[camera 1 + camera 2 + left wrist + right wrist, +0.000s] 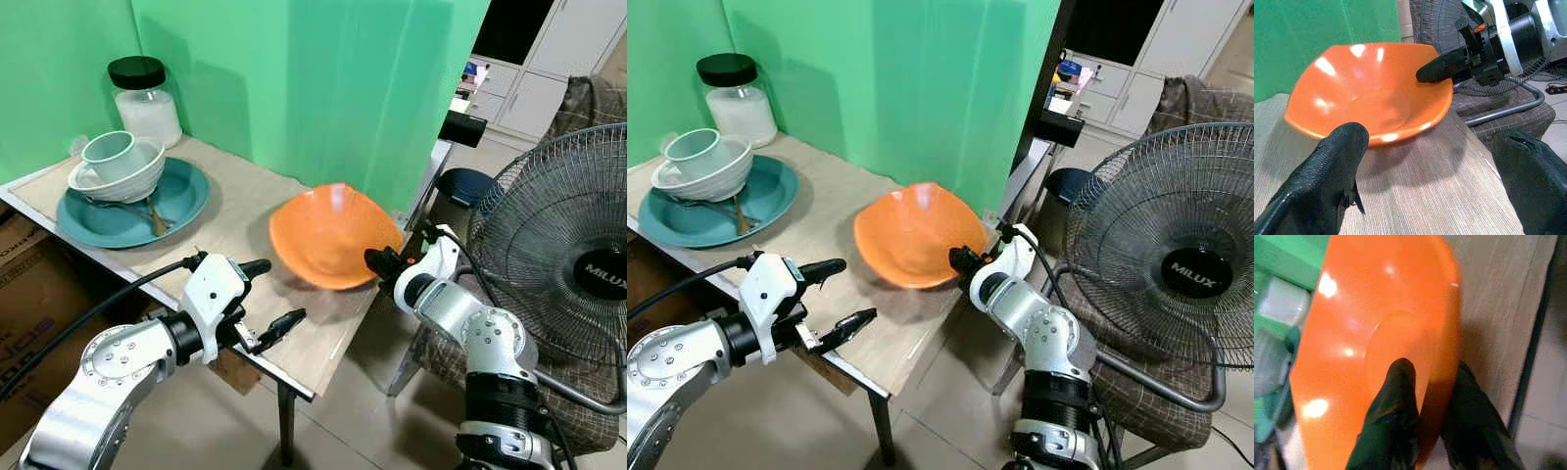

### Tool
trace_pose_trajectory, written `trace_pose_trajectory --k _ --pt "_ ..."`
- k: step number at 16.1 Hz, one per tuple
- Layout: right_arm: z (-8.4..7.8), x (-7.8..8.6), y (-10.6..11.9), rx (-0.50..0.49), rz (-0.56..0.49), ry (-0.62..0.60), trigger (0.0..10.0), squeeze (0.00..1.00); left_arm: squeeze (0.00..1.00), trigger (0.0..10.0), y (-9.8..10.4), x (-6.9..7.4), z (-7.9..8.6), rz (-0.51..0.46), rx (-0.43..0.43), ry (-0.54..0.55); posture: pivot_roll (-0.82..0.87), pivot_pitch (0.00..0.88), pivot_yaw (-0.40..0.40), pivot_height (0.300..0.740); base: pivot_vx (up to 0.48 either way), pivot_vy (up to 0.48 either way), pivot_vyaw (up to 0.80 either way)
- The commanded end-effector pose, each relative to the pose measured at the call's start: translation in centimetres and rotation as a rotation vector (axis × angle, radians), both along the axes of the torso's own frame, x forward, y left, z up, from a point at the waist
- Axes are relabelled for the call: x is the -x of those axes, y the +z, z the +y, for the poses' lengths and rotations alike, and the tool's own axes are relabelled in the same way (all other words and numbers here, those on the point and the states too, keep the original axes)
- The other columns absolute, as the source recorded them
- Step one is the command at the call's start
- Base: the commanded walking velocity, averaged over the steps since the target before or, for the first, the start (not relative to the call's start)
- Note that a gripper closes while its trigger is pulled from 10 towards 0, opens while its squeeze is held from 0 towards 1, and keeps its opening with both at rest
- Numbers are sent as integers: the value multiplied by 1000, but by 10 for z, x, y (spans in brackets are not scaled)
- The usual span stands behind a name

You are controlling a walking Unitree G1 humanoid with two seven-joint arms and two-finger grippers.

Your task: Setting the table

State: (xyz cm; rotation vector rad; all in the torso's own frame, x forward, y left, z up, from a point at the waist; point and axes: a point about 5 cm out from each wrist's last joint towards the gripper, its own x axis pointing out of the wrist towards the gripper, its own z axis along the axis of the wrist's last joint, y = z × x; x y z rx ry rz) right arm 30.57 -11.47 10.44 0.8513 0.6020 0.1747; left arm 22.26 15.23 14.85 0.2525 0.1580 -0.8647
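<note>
Green backdrop (pixel 323 88) fills the upper left, white cabinets (pixel 529 88) upper right, a fan (pixel 568 245) at right, tiled floor (pixel 372 431) along the bottom.

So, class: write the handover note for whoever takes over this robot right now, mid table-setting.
Right gripper: shut on the rim of the orange bowl, one finger inside, one outside. The bowl is tilted, near the table's right front edge.
Left gripper: open, holding nothing, over the table's front edge and pointing at the bowl.
At the back left: blue plate carrying a white bowl with a cup in it; utensils lie on the plate; a jar stands behind.
Done: bowl gripped.
Left: place the bowl, then unstack and lay out the rest.
</note>
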Motion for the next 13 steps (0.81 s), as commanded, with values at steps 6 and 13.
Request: trace_pose_trajectory --k 6,13 --pt "-5 3 35 -33 -218 -1 0 0 1000 10000 5 2 -5 -28 0 -12 136 0 -73 740 0 0 0" --pt "-72 66 98 312 -658 -168 10000 0 827 10000 30 -1 -7 -182 96 151 55 0 -46 740 0 0 0"
